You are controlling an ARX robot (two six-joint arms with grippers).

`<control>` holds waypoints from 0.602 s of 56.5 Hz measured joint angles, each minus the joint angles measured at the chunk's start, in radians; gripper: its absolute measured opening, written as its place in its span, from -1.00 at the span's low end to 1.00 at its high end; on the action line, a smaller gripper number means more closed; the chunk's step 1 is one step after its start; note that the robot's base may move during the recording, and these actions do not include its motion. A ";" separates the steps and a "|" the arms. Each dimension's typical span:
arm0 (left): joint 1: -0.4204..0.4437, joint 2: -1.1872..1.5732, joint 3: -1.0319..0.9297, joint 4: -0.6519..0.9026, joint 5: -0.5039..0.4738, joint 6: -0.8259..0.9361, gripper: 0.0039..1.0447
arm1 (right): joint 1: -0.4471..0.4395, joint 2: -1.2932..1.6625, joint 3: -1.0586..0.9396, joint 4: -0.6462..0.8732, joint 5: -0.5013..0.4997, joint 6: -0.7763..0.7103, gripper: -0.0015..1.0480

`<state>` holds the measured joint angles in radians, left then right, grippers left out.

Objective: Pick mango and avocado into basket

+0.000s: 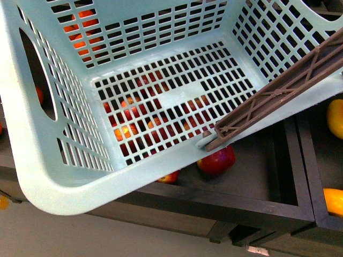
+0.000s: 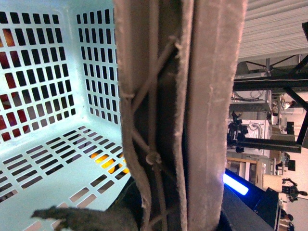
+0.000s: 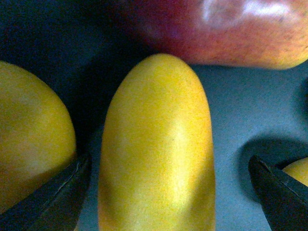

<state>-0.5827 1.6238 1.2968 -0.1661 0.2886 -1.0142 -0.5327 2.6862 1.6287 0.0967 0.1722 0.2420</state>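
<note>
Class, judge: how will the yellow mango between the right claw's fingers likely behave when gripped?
The mango looks smooth and rounded, so it may slip in the right claw. Lying on its side, it would probably roll if nudged.

Light teal plastic basket with slotted walls and floor, tilted, its brown-grey latticed swing handle lying across its right rim. Smooth, elongated yellow-orange mango lies flat on a dark grey surface, outside the basket.

Mango lower end cut by edge; basket far rim, handle upper end out of frame.
</note>
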 joint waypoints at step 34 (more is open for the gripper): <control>0.000 0.000 0.000 0.000 0.000 0.000 -0.66 | 0.013 0.048 0.028 -0.008 -0.013 0.005 0.29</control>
<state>-0.5827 1.6238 1.2968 -0.1661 0.2886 -1.0142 -0.5194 2.7338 1.6566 0.0883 0.1596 0.2474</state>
